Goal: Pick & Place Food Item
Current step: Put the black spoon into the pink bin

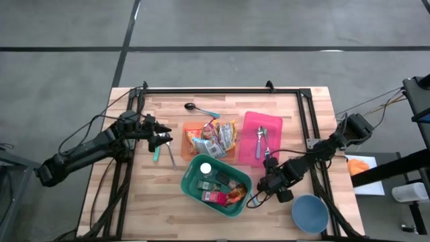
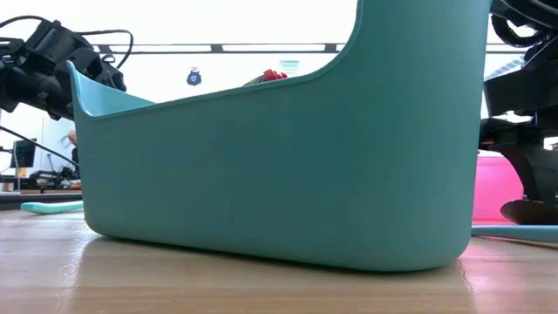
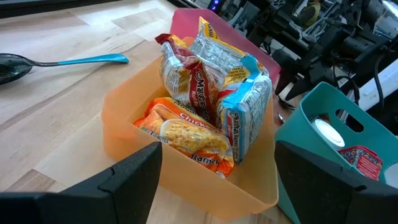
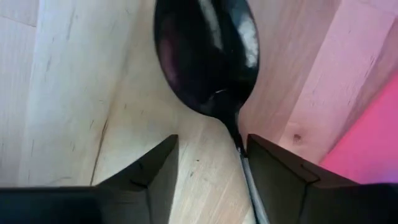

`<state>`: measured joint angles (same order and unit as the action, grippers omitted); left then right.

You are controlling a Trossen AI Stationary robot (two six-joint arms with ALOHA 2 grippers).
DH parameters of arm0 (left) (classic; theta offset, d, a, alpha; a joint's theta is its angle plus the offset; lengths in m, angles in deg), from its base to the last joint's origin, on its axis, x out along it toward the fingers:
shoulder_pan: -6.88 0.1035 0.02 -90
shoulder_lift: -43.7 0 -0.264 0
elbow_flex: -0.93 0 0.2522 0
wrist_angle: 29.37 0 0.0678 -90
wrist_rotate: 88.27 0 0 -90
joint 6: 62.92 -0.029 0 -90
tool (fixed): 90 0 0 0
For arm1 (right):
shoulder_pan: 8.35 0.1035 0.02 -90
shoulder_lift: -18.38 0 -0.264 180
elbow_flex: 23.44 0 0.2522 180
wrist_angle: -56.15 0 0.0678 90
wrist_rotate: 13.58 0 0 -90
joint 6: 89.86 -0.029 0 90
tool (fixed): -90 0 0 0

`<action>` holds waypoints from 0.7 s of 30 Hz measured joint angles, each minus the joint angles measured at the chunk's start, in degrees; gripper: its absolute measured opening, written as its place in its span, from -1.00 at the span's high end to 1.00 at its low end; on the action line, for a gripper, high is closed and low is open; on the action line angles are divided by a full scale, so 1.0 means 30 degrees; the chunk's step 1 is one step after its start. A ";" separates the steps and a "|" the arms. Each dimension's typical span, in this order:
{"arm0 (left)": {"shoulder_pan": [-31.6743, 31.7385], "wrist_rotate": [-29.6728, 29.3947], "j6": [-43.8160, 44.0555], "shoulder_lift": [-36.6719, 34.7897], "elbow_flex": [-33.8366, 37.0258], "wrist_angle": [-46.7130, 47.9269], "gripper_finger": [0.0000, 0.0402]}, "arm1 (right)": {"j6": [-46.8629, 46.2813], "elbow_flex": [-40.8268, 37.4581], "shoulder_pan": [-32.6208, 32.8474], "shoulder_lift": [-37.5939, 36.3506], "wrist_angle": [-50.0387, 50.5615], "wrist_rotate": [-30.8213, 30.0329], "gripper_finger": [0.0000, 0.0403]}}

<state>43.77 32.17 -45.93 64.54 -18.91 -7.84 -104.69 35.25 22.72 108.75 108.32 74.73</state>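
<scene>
Several ramen packets (image 3: 205, 93) stand in an orange bin (image 3: 124, 124) at the table's middle (image 1: 209, 140). My left gripper (image 3: 217, 186) hovers open just left of the bin (image 1: 163, 140), pointing at it, nothing between its fingers. My right gripper (image 4: 208, 180) points straight down near the pink tray's (image 1: 261, 134) near edge (image 1: 269, 176). It is open, with its fingers on either side of the thin neck of a dark spoon (image 4: 205, 56) that lies flat on the wood. My right gripper stands over the spoon's neck (image 4: 237, 142), coming from above with its fingers across the spoon. The neck lies close beside one finger (image 4: 280, 180); I cannot tell whether they touch. The spoon rests on the table.
A teal basket (image 1: 215, 185) with packaged items sits near the front and fills the low view (image 2: 279, 157). A blue bowl (image 1: 310, 214) stands at the front right. Another spoon (image 1: 195, 107) lies at the back, a teal-handled utensil (image 1: 156, 153) under the left gripper.
</scene>
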 joint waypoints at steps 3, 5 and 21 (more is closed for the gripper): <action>-0.0002 0.0000 0.0000 0.0000 -0.0004 0.0000 -0.57 | -0.0019 -0.0011 -0.0007 0.0008 0.0000 0.0007 0.27; 0.0000 0.0000 0.0000 0.0000 -0.0004 0.0000 -0.57 | -0.0054 -0.0022 0.0000 0.0017 0.0000 0.0112 0.41; 0.0000 0.0000 0.0000 0.0000 -0.0004 0.0000 -0.57 | -0.0073 -0.0036 0.0019 0.0030 0.0041 0.0160 0.90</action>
<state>43.77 32.17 -45.93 64.54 -18.92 -7.84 -104.91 35.14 22.77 108.84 108.44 75.21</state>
